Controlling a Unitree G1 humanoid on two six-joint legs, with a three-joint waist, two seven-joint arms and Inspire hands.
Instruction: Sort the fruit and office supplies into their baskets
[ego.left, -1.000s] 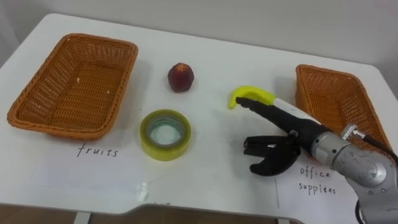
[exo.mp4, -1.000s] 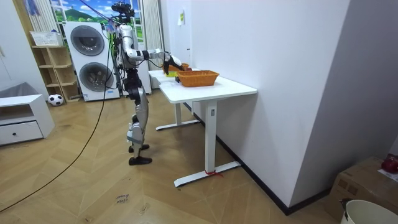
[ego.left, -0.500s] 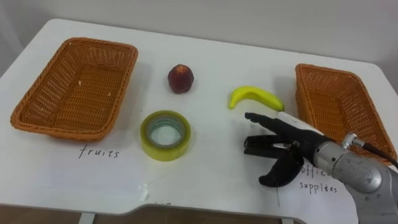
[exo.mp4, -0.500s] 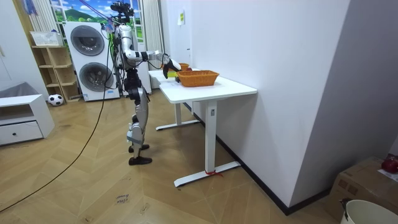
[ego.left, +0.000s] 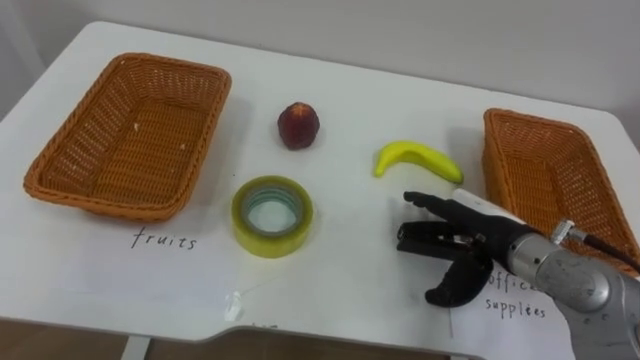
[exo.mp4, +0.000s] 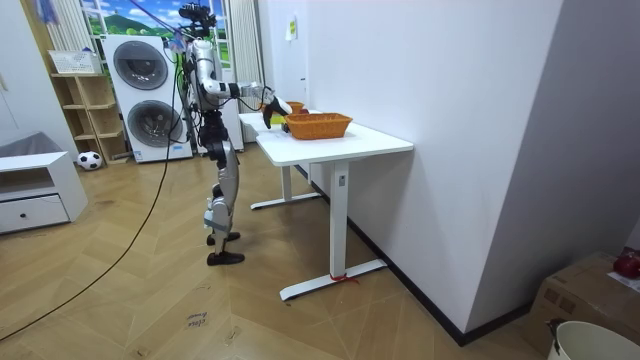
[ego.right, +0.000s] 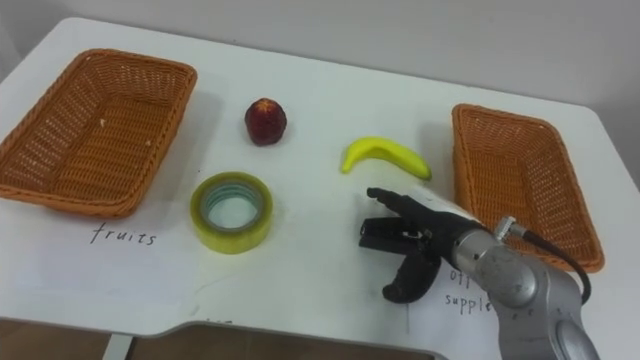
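Right hand (ego.left: 468, 243) hovers low over the white table (ego.left: 350, 80) at the lower right of the left eye view. Its fingers are stretched out loosely toward the frame's left and its thumb hangs down, with nothing in its grasp. It sits just below the banana (ego.left: 417, 160) but apart from it. Part of a sheet of paper with a handwritten label (ego.left: 515, 305) lies under it.

All the task's items lie on the tabletop, outside the baskets. The banana lies right of center, curved side up, near the left rim of the right basket (ego.left: 545, 175). A red fruit (ego.left: 299, 125) stands alone at upper center, between the banana and the left basket (ego.left: 140, 140). A roll of yellow-green tape (ego.left: 272, 215) lies flat at center, below the red fruit and just beside the left basket's lower right corner. Both wicker baskets hold nothing: the left one fills the upper left of the frame, with a second handwritten label (ego.left: 163, 240) on the table just below it, and the right one sits at the right edge.

From the room camera, the robot stands upright at the left side of the table (exo.mp4: 340, 145), one arm reaching out over it. A washing machine (exo.mp4: 140, 70) stands behind it at the upper left.
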